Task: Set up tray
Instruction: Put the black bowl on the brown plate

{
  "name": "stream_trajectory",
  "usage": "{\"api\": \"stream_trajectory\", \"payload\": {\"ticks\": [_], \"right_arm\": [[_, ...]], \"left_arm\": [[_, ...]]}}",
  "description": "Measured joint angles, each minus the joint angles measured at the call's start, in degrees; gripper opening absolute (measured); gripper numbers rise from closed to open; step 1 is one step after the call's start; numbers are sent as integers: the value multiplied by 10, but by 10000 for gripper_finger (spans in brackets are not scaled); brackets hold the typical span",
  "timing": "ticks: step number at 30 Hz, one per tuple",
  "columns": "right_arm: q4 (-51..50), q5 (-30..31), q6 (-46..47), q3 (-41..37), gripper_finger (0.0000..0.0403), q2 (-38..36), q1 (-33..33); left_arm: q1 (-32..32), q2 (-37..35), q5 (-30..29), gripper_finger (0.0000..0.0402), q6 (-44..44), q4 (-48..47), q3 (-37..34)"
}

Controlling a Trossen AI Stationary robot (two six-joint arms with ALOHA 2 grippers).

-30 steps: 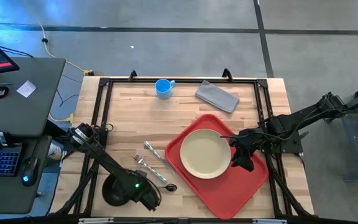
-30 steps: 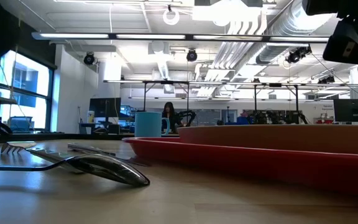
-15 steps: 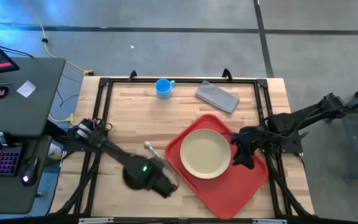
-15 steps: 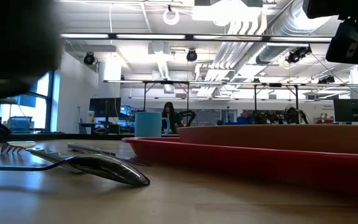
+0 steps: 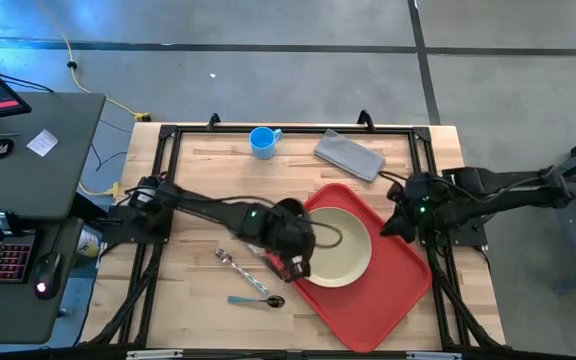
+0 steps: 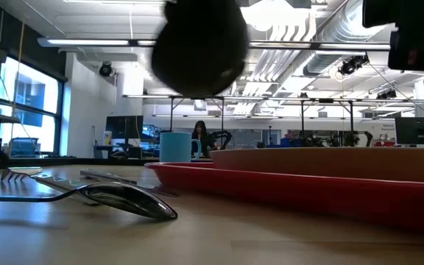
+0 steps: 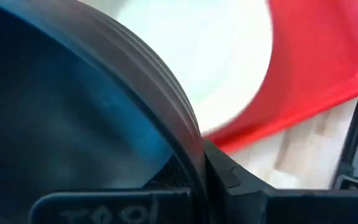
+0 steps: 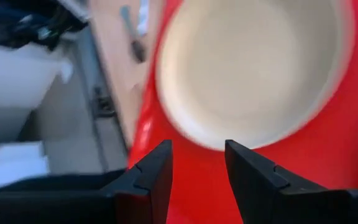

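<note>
Large flat red plastic tray point(image 5: 388, 290) lies angled on wooden tabletop point(image 5: 198, 200), round beige plate point(image 5: 333, 247) on it. Left end effector point(image 5: 293, 262) fingers together, apparently carrying black bowl toward plate. Right end effector point(image 5: 400, 222) fingers apart, empty, over tray edge.

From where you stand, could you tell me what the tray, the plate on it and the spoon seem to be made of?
The tray looks like red plastic: uniform colour, smooth moulded rim, rounded corners. The plate is matte beige, with no glare; plastic or ceramic, I cannot tell which. The spoon appears to be polished metal, since its bowl mirrors the ceiling lights, though its handle looks bluish from above, perhaps coated.
</note>
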Motion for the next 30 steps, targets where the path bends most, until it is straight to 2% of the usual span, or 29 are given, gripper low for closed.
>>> {"api": "stream_trajectory", "payload": {"ticks": [4, 11, 17, 23, 30], "right_arm": [[-21, 11, -2, 0, 138, -4, -22], [-68, 22, 1, 0, 138, -10, -38], [-87, 26, 5, 0, 138, -14, -40], [-86, 46, 17, 0, 138, -12, -40], [-86, 66, 39, 0, 138, -13, -40]], "left_arm": [[24, 26, 15, 34, 94, 46, 17], [27, 102, 14, 34, 211, 46, 85], [27, 146, 24, 34, 274, 79, 109], [27, 182, 86, 34, 340, 132, 109], [27, 220, 89, 43, 390, 133, 108]]}}
